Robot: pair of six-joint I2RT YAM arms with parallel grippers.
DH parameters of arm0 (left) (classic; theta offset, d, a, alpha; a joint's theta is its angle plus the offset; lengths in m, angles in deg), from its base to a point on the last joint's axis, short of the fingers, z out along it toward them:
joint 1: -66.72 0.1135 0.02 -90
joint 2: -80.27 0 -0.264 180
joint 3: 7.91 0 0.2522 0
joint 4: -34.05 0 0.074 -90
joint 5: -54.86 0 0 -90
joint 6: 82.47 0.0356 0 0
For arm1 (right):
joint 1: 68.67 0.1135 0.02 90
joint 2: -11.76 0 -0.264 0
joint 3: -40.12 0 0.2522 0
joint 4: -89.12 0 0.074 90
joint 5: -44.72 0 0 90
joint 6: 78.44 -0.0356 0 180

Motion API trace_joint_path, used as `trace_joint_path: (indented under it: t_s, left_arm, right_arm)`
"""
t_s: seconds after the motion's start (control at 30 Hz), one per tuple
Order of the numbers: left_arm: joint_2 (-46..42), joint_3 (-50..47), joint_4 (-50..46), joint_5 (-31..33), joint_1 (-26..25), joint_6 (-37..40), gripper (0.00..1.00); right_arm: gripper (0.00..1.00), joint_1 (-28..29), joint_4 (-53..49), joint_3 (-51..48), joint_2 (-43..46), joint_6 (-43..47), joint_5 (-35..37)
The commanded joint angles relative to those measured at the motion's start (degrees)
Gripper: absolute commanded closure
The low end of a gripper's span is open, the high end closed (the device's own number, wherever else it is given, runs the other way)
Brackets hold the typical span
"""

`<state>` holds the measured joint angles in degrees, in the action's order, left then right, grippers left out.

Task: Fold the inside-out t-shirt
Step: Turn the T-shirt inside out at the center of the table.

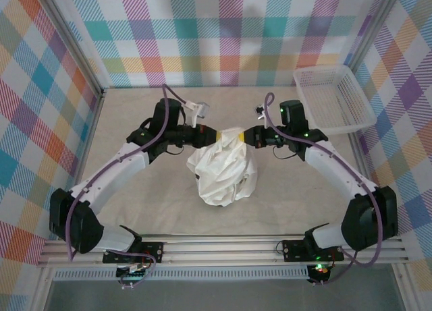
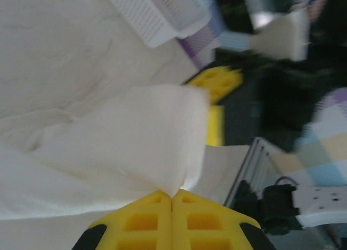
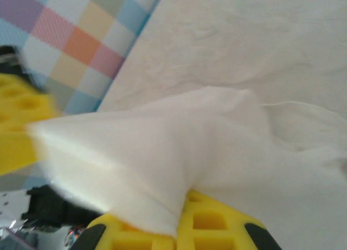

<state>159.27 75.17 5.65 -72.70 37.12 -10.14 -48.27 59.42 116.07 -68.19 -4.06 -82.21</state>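
Nearest, the left end effector (image 2: 172,196) and the right end effector (image 3: 181,220), two in all, each clamp shut on the one white t-shirt (image 1: 223,173), pinching its far edge over the middle of the tabletop (image 1: 128,115). The bunched shirt seems to run lengthwise from far to near. One mesh basket (image 1: 334,95) sits far right.

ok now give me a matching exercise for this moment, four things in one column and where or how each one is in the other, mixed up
Things:
1. left gripper
2. right gripper
3. t-shirt
4. mesh basket

Place or state:
a. shut on the shirt's top, reaching in from the right of the top view
b. standing at the far right corner of the table
c. shut on the shirt's top, reaching in from the left of the top view
d. bunched in a heap at mid table, its top pinched up

Pairs: 1-c, 2-a, 3-d, 4-b
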Motion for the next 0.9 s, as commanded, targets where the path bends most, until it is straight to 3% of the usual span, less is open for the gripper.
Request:
trace_joint_path:
  t_s: [0.0, 0.03, 0.1, 0.13, 0.23, 0.33, 0.47, 0.53, 0.7, 0.87]
  left_arm:
    - [-3.26, -1.31, 5.36, -4.27, 0.34, -6.94, 1.00]
    - [-3.78, -1.98, 5.74, -4.19, 0.34, -7.26, 1.00]
    - [-4.09, -3.23, 7.56, -4.54, 0.34, -8.82, 1.00]
    - [-3.99, -3.55, 8.05, -4.28, 0.34, -9.53, 1.00]
    - [-3.21, -4.48, 8.79, -3.53, 0.34, -10.47, 1.00]
    - [-2.83, -5.33, 10.68, -3.06, 0.34, -11.59, 1.00]
    - [-2.31, -4.54, 9.05, -2.61, 0.34, -10.80, 1.00]
    - [-1.98, -4.20, 8.86, -2.72, 0.34, -10.81, 1.00]
    - [-1.82, -3.41, 8.22, -2.87, 0.34, -10.85, 1.00]
    - [-2.54, -2.93, 7.85, -2.93, 0.27, -11.11, 1.00]
  right_arm:
    - [0.94, -0.11, 2.16, -0.23, -1.84, 0.16, 0.74]
    - [0.87, -0.09, 1.42, -0.23, -1.90, 0.46, 2.65]
    - [0.55, -0.10, -1.40, -0.32, -2.05, 0.33, 9.77]
    - [0.49, -0.24, -3.67, -0.07, -1.98, -0.38, 13.47]
    - [0.48, -0.10, -0.78, -4.82, 2.63, -4.91, 14.57]
    - [0.52, 2.09, 8.04, -16.03, 12.39, -18.93, 20.17]
    - [0.51, 14.61, 4.53, -19.15, 22.36, -27.33, 37.87]
    - [0.53, 18.18, 3.47, -19.35, 24.09, -33.22, 42.67]
    - [0.54, 19.67, 6.04, -16.94, 17.30, -40.06, 39.45]
    - [0.38, 19.63, 5.69, -10.70, 5.96, -41.19, 38.63]
